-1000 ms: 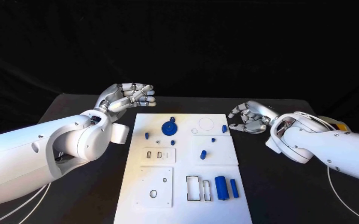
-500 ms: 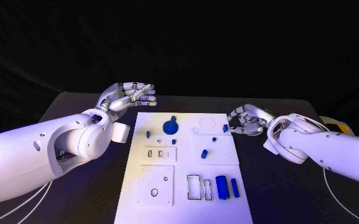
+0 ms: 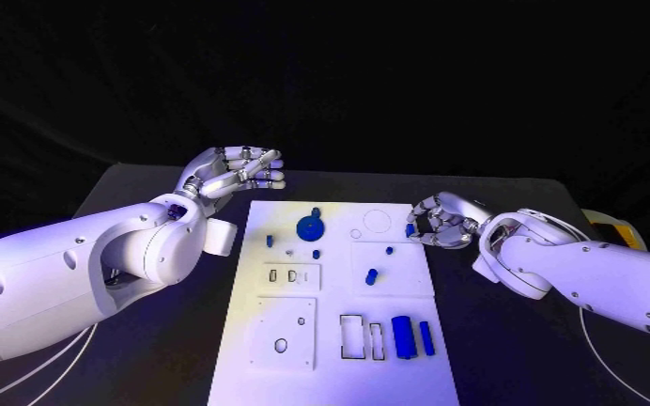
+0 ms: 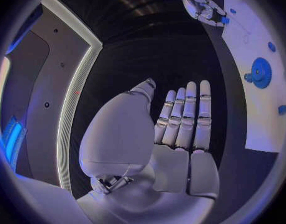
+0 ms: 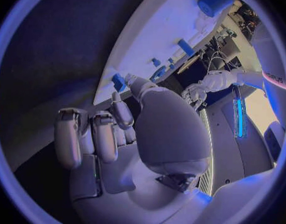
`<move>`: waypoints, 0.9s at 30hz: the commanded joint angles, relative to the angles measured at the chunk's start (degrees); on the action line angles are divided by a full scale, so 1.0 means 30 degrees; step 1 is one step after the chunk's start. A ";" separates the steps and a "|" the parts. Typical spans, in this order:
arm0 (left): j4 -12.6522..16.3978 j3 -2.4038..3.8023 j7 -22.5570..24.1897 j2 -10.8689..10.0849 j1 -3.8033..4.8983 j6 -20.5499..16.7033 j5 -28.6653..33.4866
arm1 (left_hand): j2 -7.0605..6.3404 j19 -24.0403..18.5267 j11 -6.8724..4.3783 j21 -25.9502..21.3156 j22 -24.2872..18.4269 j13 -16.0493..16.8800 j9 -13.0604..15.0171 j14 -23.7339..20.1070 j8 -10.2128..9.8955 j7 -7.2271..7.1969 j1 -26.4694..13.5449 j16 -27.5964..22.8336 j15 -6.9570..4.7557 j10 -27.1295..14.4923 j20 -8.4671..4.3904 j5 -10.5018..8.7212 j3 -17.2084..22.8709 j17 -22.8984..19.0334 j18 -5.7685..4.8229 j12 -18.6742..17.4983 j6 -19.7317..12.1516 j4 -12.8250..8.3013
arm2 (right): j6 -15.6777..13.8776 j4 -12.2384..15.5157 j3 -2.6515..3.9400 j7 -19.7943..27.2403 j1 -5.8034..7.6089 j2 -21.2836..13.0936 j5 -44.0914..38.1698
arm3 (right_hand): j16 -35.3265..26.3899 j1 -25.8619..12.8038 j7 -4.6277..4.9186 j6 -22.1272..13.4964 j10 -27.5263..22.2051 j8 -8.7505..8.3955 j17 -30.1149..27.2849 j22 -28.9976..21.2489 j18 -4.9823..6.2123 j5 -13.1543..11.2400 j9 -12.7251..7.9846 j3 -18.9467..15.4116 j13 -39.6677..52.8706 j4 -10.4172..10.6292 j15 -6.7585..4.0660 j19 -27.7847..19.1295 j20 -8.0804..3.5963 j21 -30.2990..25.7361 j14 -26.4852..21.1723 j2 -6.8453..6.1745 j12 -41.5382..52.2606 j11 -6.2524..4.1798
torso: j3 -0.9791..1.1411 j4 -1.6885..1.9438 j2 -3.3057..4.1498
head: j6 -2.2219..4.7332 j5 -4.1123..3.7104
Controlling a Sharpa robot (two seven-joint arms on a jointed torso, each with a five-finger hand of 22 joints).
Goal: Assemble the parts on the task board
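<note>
Right now the task board (image 3: 407, 368) lies flat mid-table on the black table (image 3: 528, 350), long side running away from the robot.

Left hand (image 3: 241, 173) hovers above the table just off the board's far left corner, w/ nothing in it. Head view shows the fingers bent over toward the board; left wrist view shows the left hand (image 4: 180, 129) w/ fingers straight, side by side, thumb apart. Reads as open and empty.

Right hand (image 3: 443, 219) sits at the board's far right edge, fingers curled in around a small blue peg (image 3: 410, 230) that stands near that edge. Right wrist view puts the thumb tip right beside the peg (image 5: 118, 81); can't tell whether the fingers actually pinch it or only touch it, so hand state unclear.

Parts on the board: blue gear (image 3: 310, 228) on the far left portion, w/ a small blue piece just beyond it. A few small blue pegs are scattered around mid-board, incl. one oblong peg (image 3: 370, 276) right of centre. Near end, right side: a thick blue cylinder (image 3: 402, 336) and a thinner blue bar (image 3: 425, 338) lie side by side, next to two rectangular outlined slots (image 3: 362, 338). Near-left square plate (image 3: 285, 333) has an oval hole.
</note>
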 commanded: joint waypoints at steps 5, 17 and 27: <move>0.0049 0.0012 0.0099 0.0004 0.0009 0.0316 0.0041 | -0.0003 -0.0046 -0.0004 0.0108 -0.0024 -0.0011 -0.0007 -0.0117 -0.0046 0.0109 0.0183 -0.0072 -0.0033 0.0033 0.0045 -0.0011 0.0061 0.0038 0.0232 -0.0078 -0.0075 0.0029 | 0.0204 -0.0148 -0.0004 0.0202 -0.0059 0.0151 -0.0206 | 0.0120 0.0193 -0.0180 0.0680 0.0337 0.0217 0.3492 0.2971 -0.0345 -0.0709 0.0020 0.0582 0.0178 -0.0277 -0.0141 0.0259 -0.0150 0.0083 0.1656 0.0387 0.0162 -0.0141 | 0.0020 -0.0013 -0.0003 | -0.0042 0.0001; 0.0074 0.0012 0.0068 -0.0039 0.0010 0.0318 0.0041 | 0.0005 -0.0052 -0.0005 0.0111 -0.0026 -0.0011 -0.0006 -0.0121 -0.0045 0.0110 0.0197 -0.0077 -0.0033 0.0040 0.0046 -0.0009 0.0069 0.0050 0.0234 -0.0088 -0.0074 0.0030 | 0.0170 -0.0387 -0.0004 0.0165 -0.0217 0.0424 -0.0165 | 0.0130 0.0115 -0.0350 0.1186 0.0529 0.0425 0.3544 0.3048 -0.0365 -0.0994 0.0042 0.1128 0.0371 -0.0422 -0.0264 0.0320 -0.0257 0.0131 0.1669 0.0732 0.0291 -0.0287 | 0.0029 -0.0018 0.0008 | -0.0144 0.0065; 0.0101 0.0012 0.0044 -0.0086 0.0011 0.0325 0.0041 | 0.0005 -0.0052 -0.0005 0.0111 -0.0026 -0.0011 -0.0006 -0.0121 -0.0045 0.0110 0.0197 -0.0077 -0.0033 0.0040 0.0046 -0.0009 0.0069 0.0050 0.0234 -0.0088 -0.0074 0.0030 | -0.0147 -0.0483 -0.0004 0.0078 -0.0285 0.0501 -0.0160 | 0.0133 0.0012 -0.0382 0.1320 0.0594 0.0497 0.3558 0.3066 -0.0369 -0.1044 0.0056 0.1214 0.0435 -0.0453 -0.0294 0.0334 -0.0290 0.0141 0.1673 0.0742 0.0338 -0.0316 | 0.0023 -0.0015 -0.0008 | -0.0224 0.0040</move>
